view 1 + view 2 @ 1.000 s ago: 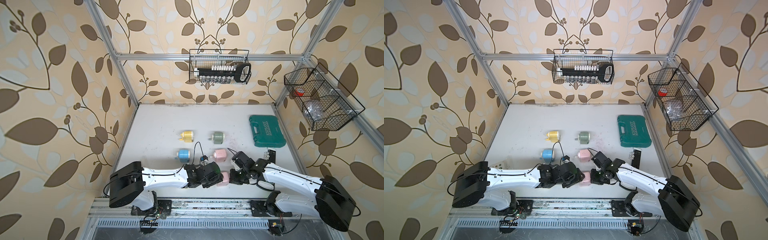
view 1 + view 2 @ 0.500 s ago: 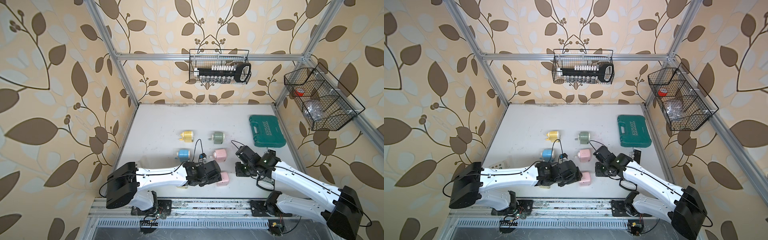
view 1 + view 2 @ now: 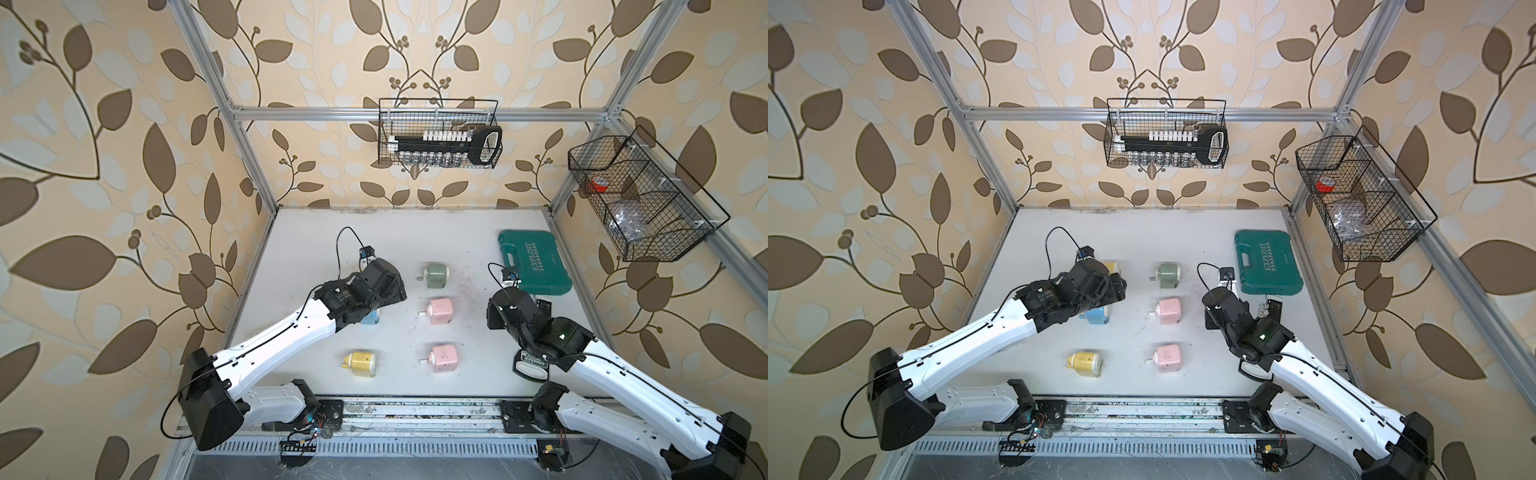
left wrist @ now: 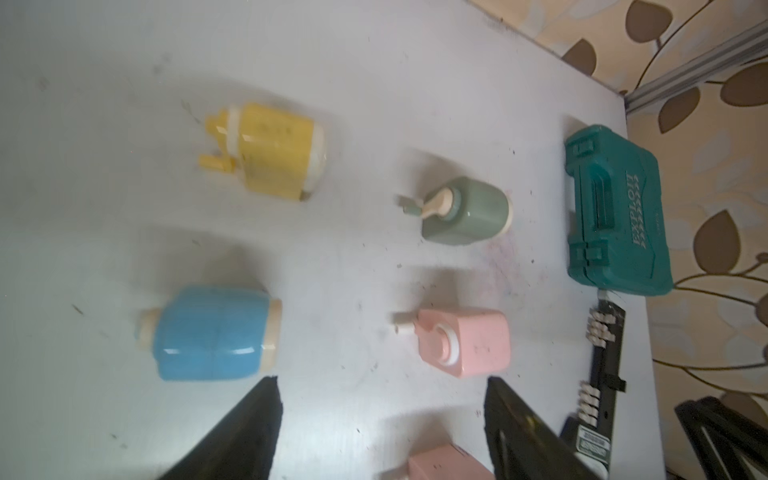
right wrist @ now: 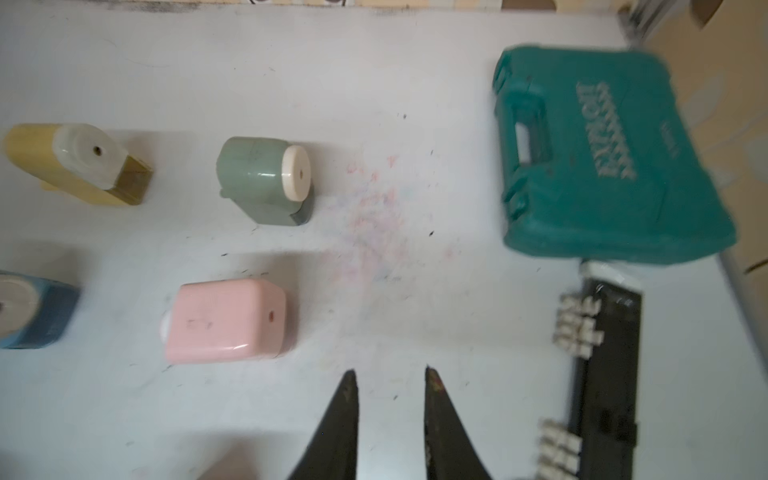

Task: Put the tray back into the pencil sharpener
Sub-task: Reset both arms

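Note:
The front pink pencil sharpener (image 3: 444, 357) stands alone near the table's front edge, with no gripper touching it. No loose tray shows in any view. My left gripper (image 4: 382, 399) hangs open wide above the table, over the blue sharpener (image 3: 371, 320). In the left wrist view the front pink pencil sharpener (image 4: 440, 463) lies low between the spread fingers (image 4: 249, 428), apart from them. My right gripper (image 5: 388, 374) is open by a narrow gap with nothing in it, right of the sharpeners. In a top view my right gripper (image 3: 496, 311) is near the teal case.
A second pink sharpener (image 3: 440, 309), a green one (image 3: 436, 275) and two yellow ones (image 3: 360, 363) (image 3: 1113, 266) stand on the white table (image 3: 415, 232). A teal tool case (image 3: 534, 259) and a black bit holder (image 5: 602, 374) lie at the right. Wire baskets (image 3: 438, 133) hang on the walls.
Both arms have lifted and drawn back from the front pink sharpener, which stays put. The left gripper opened wide and moved back over the blue sharpener. The right gripper opened slightly and moved right.

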`<state>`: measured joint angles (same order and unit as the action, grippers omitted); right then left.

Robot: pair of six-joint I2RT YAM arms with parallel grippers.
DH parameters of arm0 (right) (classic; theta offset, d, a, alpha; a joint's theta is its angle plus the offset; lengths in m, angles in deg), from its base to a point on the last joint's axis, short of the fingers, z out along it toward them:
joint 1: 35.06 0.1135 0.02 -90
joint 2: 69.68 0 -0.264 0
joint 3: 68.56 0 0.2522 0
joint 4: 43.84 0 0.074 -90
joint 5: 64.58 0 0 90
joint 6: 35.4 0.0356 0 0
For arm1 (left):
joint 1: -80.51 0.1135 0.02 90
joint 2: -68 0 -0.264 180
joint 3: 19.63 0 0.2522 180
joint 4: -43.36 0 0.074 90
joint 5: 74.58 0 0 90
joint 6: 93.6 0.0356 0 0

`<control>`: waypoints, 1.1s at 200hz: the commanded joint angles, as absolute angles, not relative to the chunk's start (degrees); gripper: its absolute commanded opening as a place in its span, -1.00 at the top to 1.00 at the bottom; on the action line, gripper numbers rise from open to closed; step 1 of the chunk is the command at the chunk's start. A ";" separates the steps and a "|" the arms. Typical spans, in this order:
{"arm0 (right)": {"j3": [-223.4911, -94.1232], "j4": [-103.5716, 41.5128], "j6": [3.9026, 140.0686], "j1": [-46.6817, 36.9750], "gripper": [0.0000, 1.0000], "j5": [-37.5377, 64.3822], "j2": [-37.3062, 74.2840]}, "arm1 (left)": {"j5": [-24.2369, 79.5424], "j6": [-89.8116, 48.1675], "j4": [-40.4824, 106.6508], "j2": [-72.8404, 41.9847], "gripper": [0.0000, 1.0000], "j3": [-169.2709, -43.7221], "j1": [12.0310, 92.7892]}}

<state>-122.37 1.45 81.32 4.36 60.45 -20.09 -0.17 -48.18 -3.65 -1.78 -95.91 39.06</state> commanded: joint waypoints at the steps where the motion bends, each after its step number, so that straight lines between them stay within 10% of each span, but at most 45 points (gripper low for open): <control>1: -118.56 -18.89 65.07 0.03 0.54 71.63 -20.58 | -6.65 -33.77 -4.99 0.17 -0.59 -98.18 44.70; 62: -108.98 -42.19 61.46 -20.93 -0.59 65.68 -11.46 | -16.74 -28.51 9.28 5.03 -0.89 -82.87 59.04; 130: -102.64 -80.09 56.62 -24.46 -0.75 64.20 14.33 | -26.54 -13.56 42.10 4.54 -0.98 -62.88 61.10; 220: -101.26 -84.80 55.93 -30.64 -0.75 43.78 18.30 | -8.42 -5.40 72.54 -9.17 -0.98 -51.79 72.81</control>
